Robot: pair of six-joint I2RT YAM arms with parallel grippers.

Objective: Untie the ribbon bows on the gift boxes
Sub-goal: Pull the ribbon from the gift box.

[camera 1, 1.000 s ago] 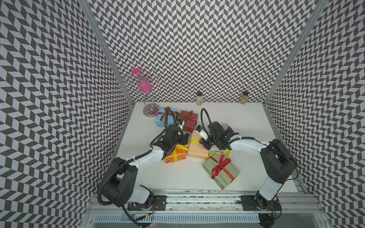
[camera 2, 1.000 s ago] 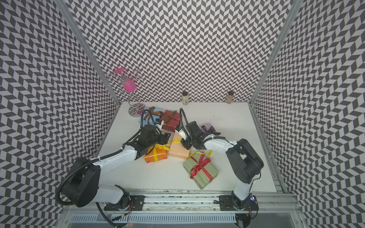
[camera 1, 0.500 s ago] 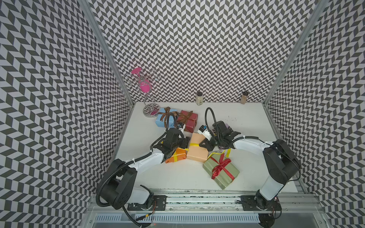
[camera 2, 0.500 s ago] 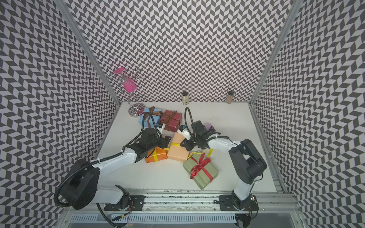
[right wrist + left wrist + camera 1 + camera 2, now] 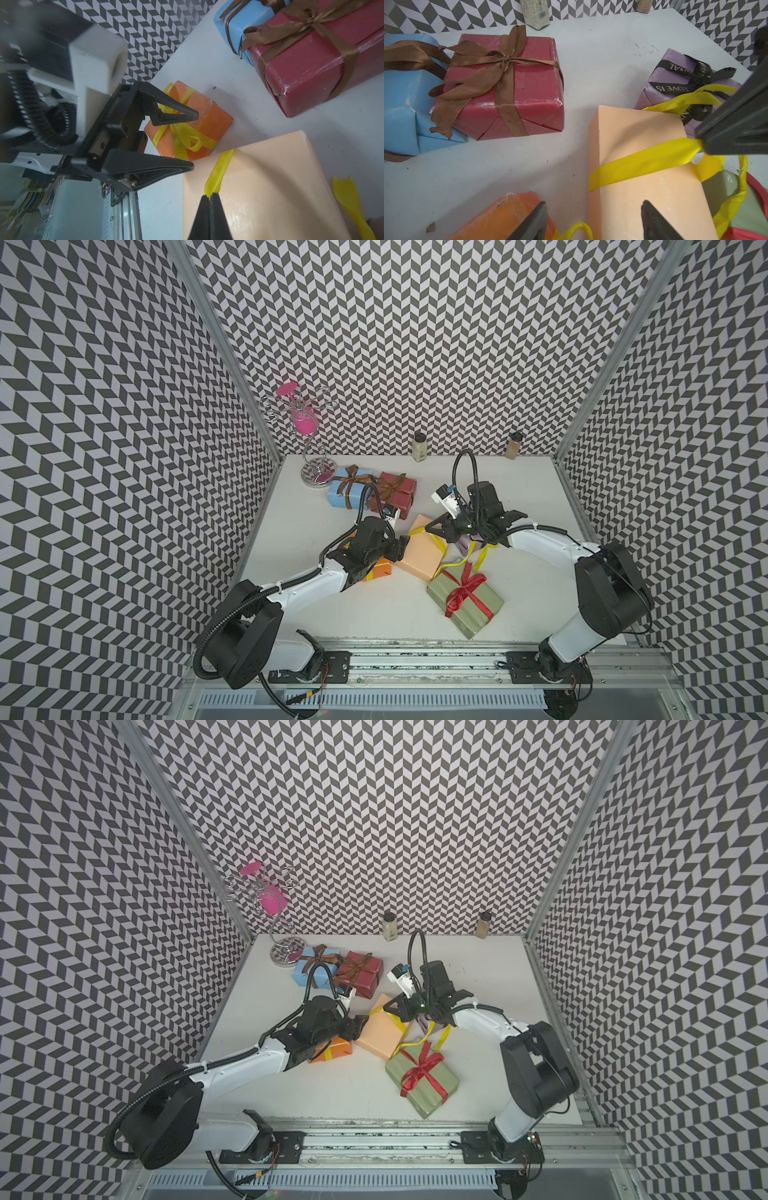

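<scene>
- My right tool (image 5: 210, 197) is clenched on the yellow ribbon (image 5: 220, 168) of the peach box (image 5: 270, 187). Its tips pinch the band just above the box's top face.
- From that pinch the band runs straight across the top to the box's far edge. In the left wrist view it wraps the box and rises tight into the tips.
- Loose yellow loops and tails spill off that end of the peach box. Some lie against the lilac box (image 5: 672, 75), and one trails down beside the olive green box (image 5: 467, 624).
- My left tool (image 5: 593, 202) is released, jaws wide apart, grasping nothing. One finger hangs over the orange box (image 5: 500, 216), the other over the near end of the peach box. I cannot tell whether either finger touches.
- The orange box sits just beside the peach box, corner to edge, and its yellow bow (image 5: 185, 139) is tied.
- The light blue box (image 5: 345, 499) and the dark red box (image 5: 401, 497) lie touching toward the back left of the table (image 5: 519, 489). The red one wears a tied brown bow (image 5: 500, 62) and the blue one a brown ribbon (image 5: 353, 477).
- The lilac box carries a knotted black ribbon (image 5: 702, 74) with pale lettering.
- The olive green box lies nearest the front rail under a tied red bow (image 5: 463, 593).
- Two spice jars (image 5: 419, 446) stand at the back wall.
</scene>
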